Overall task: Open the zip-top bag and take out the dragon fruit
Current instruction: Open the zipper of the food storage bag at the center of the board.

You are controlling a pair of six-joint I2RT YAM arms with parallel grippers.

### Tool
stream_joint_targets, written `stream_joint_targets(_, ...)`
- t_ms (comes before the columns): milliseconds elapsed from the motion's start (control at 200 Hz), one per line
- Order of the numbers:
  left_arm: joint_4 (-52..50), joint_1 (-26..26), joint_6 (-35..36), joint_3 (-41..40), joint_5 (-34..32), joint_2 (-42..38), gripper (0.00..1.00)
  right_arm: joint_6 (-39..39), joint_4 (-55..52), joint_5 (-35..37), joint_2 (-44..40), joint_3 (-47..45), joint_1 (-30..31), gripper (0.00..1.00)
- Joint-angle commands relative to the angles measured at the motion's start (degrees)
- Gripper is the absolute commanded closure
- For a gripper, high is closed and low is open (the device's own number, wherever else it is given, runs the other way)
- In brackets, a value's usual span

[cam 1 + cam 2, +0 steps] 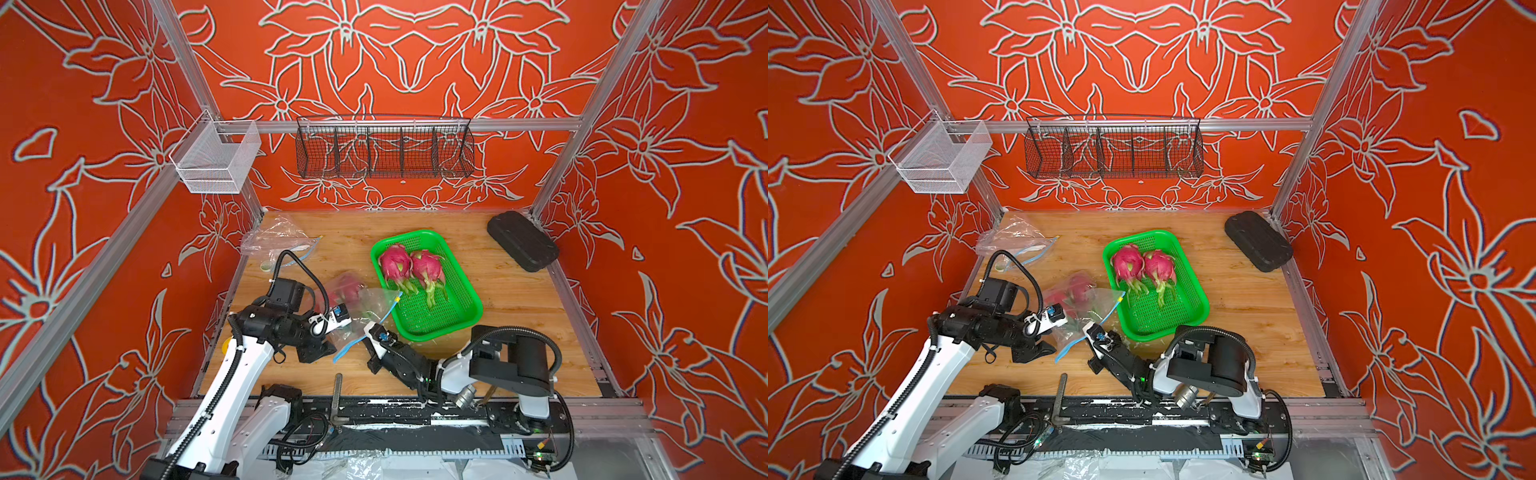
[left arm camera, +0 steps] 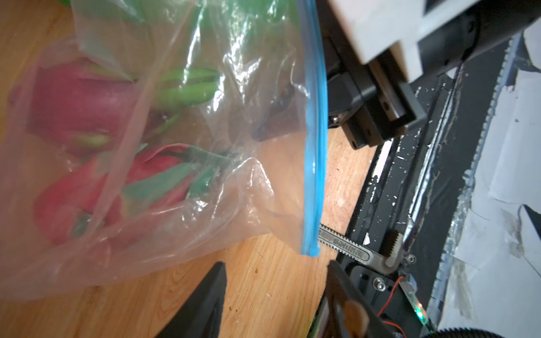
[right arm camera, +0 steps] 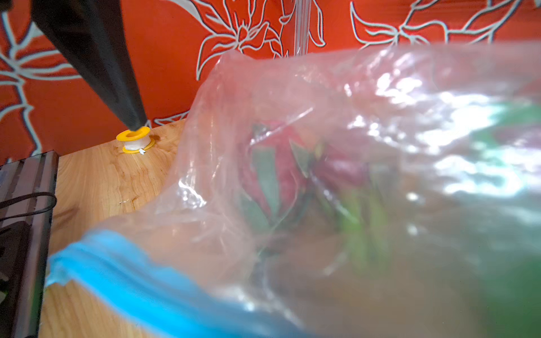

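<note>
- The green tray (image 1: 459, 318) is seen just beyond the right gripper (image 1: 369, 330), with two dragon fruit (image 1: 397, 262) already laid in it
- The zip-top bag (image 1: 368, 303) is held up by its mouth edge in the closed right gripper; two bagged fruit (image 2: 85, 99) are seen ahead of both grippers
- The left gripper (image 2: 275, 263) is spread partway, with nothing in it
- The blue zip strip (image 2: 314, 146), just ahead of its fingertips, is best pinched by one lip only and peeled away from the right gripper

Both top views look down; wrist views crowd the zip-top bag (image 2: 257, 181).
</note>
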Motion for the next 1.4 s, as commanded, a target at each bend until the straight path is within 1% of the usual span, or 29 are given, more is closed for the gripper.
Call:
stream_joint_targets(0,-6.81,-1.27,-0.18,1.95,3.30,-1.41,0.36,1.99,-4.13,0.86,-2.22,2.41,-0.14,1.00)
stream_joint_targets(85,-5.74,-2.24,-2.39,1.67,2.86,-1.98,0.34,3.23,-7.13,1.21,-3.24,3.73,0.03,1.00)
stream_joint_targets(160,-1.39,-2.85,-4.68,-0.10,-0.54,-2.08,0.33,4.22,-8.64,1.17,-4.34,4.37,0.16,1.00)
stream_joint_targets(240,2.58,-3.17,-6.15,-1.98,-3.93,-2.08,0.33,4.43,-10.00,1.08,-5.45,5.01,0.51,1.00)
stream_joint_targets(425,5.01,-3.55,-7.27,-1.70,-8.24,-2.43,0.36,3.82,-10.94,1.09,-6.45,5.28,0.99,1.00)
stream_joint_targets(535,5.12,-3.63,-8.41,-0.78,-7.69,-2.34,0.39,3.83,-11.03,0.82,-6.36,5.57,1.08,1.00)
stream_joint_targets(766,6.15,-3.63,-8.82,0.18,-9.12,-2.30,0.49,3.74,-10.33,0.81,-6.25,5.22,1.22,1.00)
stream_joint_targets(991,9.25,-3.64,-8.85,-1.76,-10.15,-1.65,0.55,3.76,-9.76,0.12,-6.61,4.87,1.45,1.00)
stream_joint_targets(1166,13.33,-3.66,-9.29,-2.80,-10.86,-0.70,0.62,3.58,-9.89,-0.84,-6.55,5.15,1.63,1.00)
stream_joint_targets(1251,14.48,-3.72,-9.28,-2.98,-10.22,0.09,0.64,3.48,-10.00,-1.48,-6.44,5.45,1.83,1.00)
stream_joint_targets(1266,14.63,-3.80,-10.69,-2.97,-10.12,0.22,0.64,3.51,-10.01,-1.47,-6.43,5.49,1.76,1.00)
stream_joint_targets(1296,14.85,-3.96,-10.99,-3.10,-9.97,0.53,0.65,3.53,-10.16,-1.64,-6.45,5.54,1.83,1.00)
stream_joint_targets(1391,14.58,-4.57,-11.22,-3.28,-8.88,1.42,0.65,3.52,-10.51,-1.79,-6.70,5.64,1.86,1.00)
